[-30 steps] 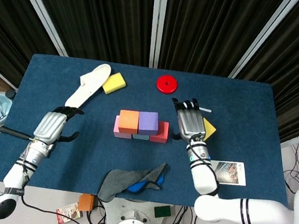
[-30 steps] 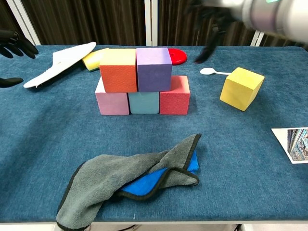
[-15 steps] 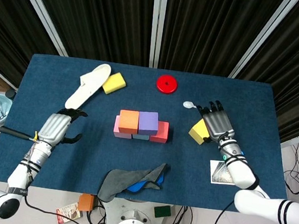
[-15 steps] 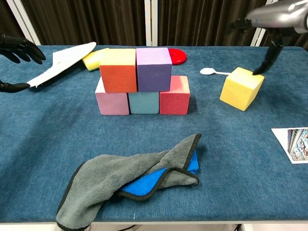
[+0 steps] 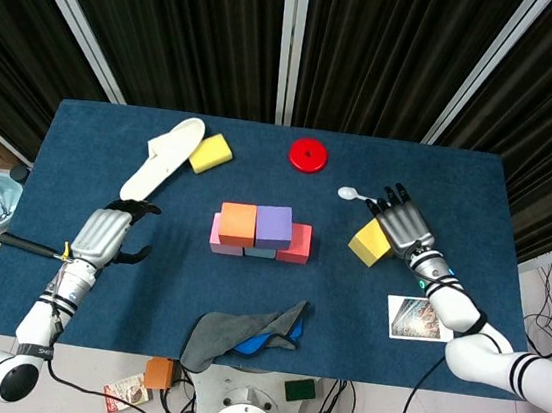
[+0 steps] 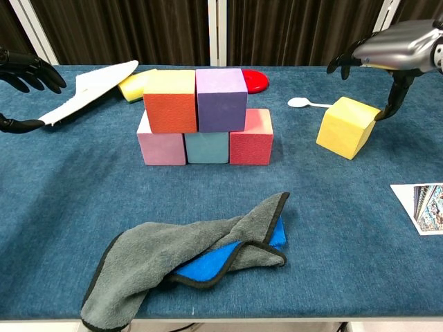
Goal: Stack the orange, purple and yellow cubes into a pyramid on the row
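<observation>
Now my right hand [image 6: 398,52] hovers with fingers spread wide, empty, just above the tilted yellow foam cube [image 6: 347,126], which sits on the tabletop right of the block row; my left hand [image 5: 101,235], open too, is far off.

No words, numbers or brand marks can be read in either view. The printed card [image 5: 420,318] at the lower right of the table [image 5: 84,133] carries a picture, but any lettering there is too small to tell.
</observation>
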